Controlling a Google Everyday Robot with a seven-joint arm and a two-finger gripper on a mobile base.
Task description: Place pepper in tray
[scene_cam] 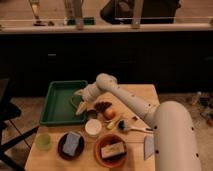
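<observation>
While the white arm reaches leftward from its bulky base at the near right, the wooden surface carries a spread of dishes and food beneath it. Largest of these is the dark-green tray, sitting at the far left of the surface. Over the tray's right rim hangs the end effector, and its fingers are apart; a thin green curved shape at its tip, apparently the pepper, sits just inside the tray's right edge. Near the front lie an orange bowl holding a pale block and, left of it, a dark bowl holding a blue-grey item. Smaller still are a white cup, a green cup and a round orange-red fruit.
</observation>
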